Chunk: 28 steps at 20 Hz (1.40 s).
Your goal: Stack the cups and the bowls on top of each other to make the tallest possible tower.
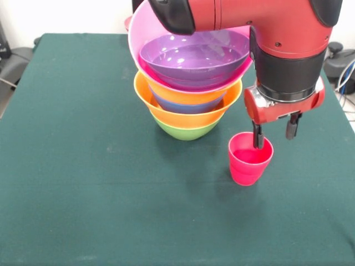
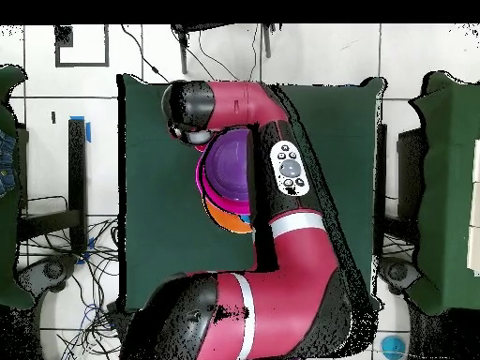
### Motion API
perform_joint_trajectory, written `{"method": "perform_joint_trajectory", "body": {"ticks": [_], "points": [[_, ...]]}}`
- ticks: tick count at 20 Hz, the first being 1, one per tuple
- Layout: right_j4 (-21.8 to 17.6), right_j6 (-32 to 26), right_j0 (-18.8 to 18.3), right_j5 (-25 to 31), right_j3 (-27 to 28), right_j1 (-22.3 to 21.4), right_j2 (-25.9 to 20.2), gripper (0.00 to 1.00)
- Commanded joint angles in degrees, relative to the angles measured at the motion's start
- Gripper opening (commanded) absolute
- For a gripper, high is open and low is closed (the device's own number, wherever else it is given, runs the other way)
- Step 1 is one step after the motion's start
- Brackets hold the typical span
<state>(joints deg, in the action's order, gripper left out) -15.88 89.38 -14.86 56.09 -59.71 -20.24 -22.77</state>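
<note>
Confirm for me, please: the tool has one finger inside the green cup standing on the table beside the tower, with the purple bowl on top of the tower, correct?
Not quite: the cup is red, not green, as the front view shows. The rest holds: the tool has one finger inside it and the other outside its rim, the cup stands on the table beside the tower, and the purple bowl sits on top.

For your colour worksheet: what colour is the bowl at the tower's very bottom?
Green: the bottom bowl under the orange ones, clearest in the front view.
</note>
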Motion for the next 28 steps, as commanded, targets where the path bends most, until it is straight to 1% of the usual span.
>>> {"method": "perform_joint_trajectory", "body": {"ticks": [1,9,14,17,28], "points": [[0.29,1.73,1.51,-0.58,-5.06,1.86,-1.20,1.00],[-1.72,1.32,1.75,-3.75,-5.28,2.49,-0.36,1.00],[-2.94,1.78,1.70,-7.09,-6.00,2.89,0.18,1.00],[-3.05,1.76,1.59,-7.87,-7.03,2.61,0.39,1.00],[-4.56,0.47,2.70,-9.05,-5.32,4.28,2.11,1.00]]}}
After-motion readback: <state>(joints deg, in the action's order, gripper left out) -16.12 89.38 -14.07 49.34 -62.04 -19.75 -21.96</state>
